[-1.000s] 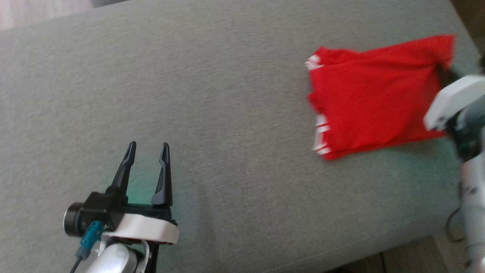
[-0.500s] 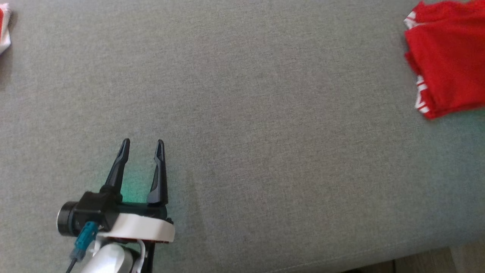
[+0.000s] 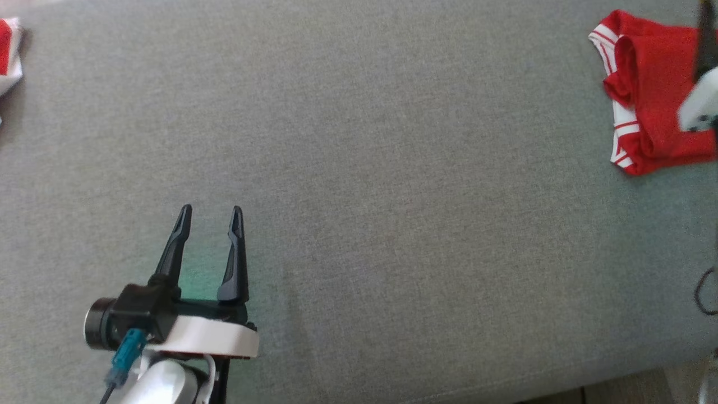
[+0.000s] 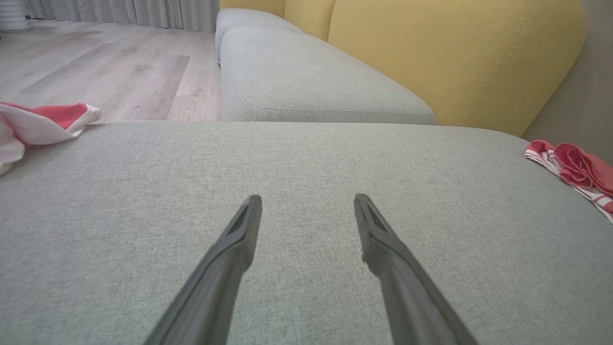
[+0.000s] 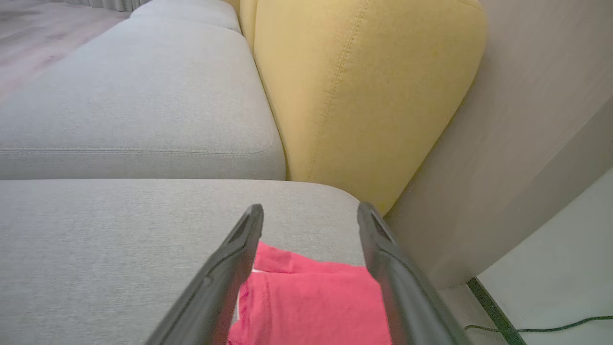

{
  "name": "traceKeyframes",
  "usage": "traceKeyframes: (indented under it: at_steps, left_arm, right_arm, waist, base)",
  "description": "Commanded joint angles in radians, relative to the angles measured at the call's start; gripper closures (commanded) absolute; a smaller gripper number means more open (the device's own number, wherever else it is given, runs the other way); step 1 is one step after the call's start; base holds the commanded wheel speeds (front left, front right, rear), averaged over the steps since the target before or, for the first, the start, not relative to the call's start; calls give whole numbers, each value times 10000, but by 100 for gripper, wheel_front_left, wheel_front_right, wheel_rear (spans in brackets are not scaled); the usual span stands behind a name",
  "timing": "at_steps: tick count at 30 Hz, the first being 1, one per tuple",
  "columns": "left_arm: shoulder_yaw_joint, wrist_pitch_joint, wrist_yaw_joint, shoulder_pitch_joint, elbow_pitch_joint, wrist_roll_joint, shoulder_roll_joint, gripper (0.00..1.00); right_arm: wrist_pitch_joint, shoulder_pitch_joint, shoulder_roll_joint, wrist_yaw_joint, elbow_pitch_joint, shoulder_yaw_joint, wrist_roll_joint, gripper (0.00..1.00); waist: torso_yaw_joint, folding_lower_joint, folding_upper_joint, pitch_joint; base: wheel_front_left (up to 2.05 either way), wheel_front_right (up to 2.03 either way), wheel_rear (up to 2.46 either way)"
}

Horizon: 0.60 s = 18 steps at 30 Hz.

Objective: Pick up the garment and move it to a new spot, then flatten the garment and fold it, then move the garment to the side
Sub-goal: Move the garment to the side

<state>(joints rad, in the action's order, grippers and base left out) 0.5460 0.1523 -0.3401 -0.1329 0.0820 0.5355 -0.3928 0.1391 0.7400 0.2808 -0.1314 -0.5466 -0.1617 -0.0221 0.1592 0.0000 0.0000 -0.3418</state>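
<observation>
Red, crumpled garment (image 3: 650, 112) on woven grey cushion (image 3: 392, 168); left fingers (image 3: 173, 247) and right fingers (image 5: 230, 268) spread.

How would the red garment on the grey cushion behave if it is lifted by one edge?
Probably floppy: the red garment lies in soft rolled folds, so it would likely hang down and unfold. It looks thin, so it is probably light. If pushed, it may bunch up rather than slide on the woven grey cushion.

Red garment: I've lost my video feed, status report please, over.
Left gripper open, empty, over the cushion. Right gripper open above the red garment, not gripping. Garment lies at cushion's right end. Nothing in the way; other cloth far left.
</observation>
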Motion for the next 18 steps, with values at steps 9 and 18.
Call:
traceKeyframes:
  at_steps: [9, 18]
  left_arm:
    - [-541, 495, 46, -52, -217, 252, 78, 0]
    - [-730, 893, 99, 692, -925, 576, 418, 0]
  right_arm:
    - [-566, -1251, -747, 7, 1516, 1547, 599, 0]
    - [-1200, -4072, -1869, 7, 2967, 1822, 432, 0]
  waist:
    - [-531, 0, 0, 1079]
    - [-1426, 0, 0, 2565]
  base:
    - [0, 0, 0]
    - [0, 0, 0]
